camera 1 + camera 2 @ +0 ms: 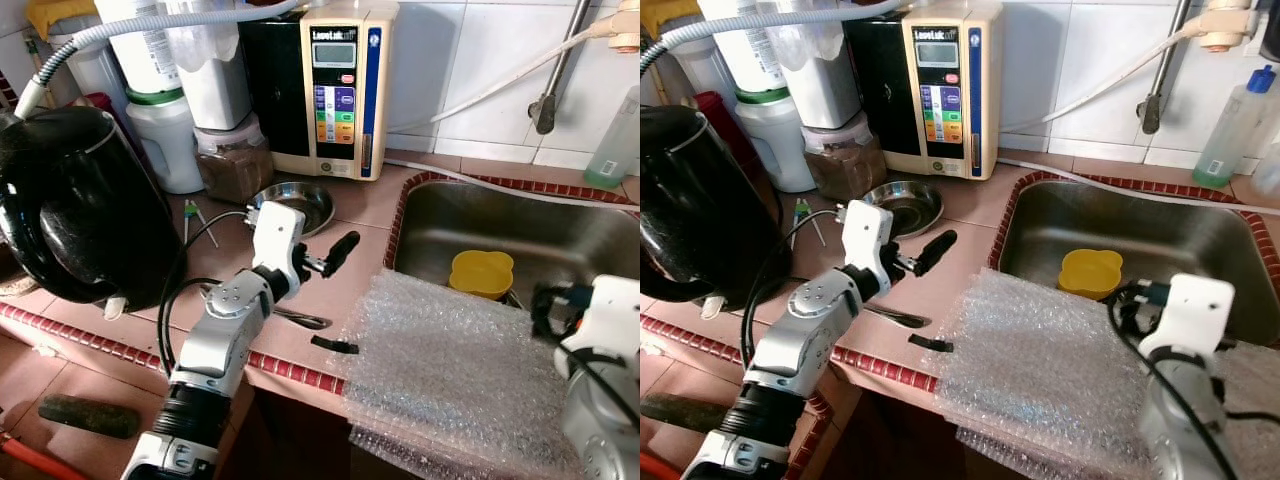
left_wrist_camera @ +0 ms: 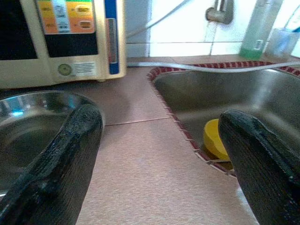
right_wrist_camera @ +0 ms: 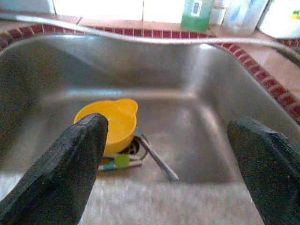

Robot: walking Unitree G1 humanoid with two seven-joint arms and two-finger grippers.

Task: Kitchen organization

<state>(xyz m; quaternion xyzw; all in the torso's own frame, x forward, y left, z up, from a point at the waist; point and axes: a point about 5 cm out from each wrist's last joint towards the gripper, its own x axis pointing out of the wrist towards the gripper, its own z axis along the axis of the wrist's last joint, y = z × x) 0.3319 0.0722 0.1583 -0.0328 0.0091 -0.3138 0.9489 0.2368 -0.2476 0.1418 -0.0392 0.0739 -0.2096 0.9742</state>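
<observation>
Bubble wrap [image 1: 450, 370] drapes lower right; yellow bowl [image 3: 112, 124] sits in sink [image 1: 560, 225]. Left gripper [image 2: 159, 154] and right gripper [image 3: 168, 164] spread wide, empty.

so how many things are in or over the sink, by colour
yellow: 1, the bowl on the sink floor
silver: 1, a utensil lying by the drain
green: 1, a small round piece beside the bowl
clear: 1, the bubble wrap draped over the sink's front edge
total: 4

The cream water ionizer [image 1: 338, 85] bears a brand label too blurred to read.
</observation>
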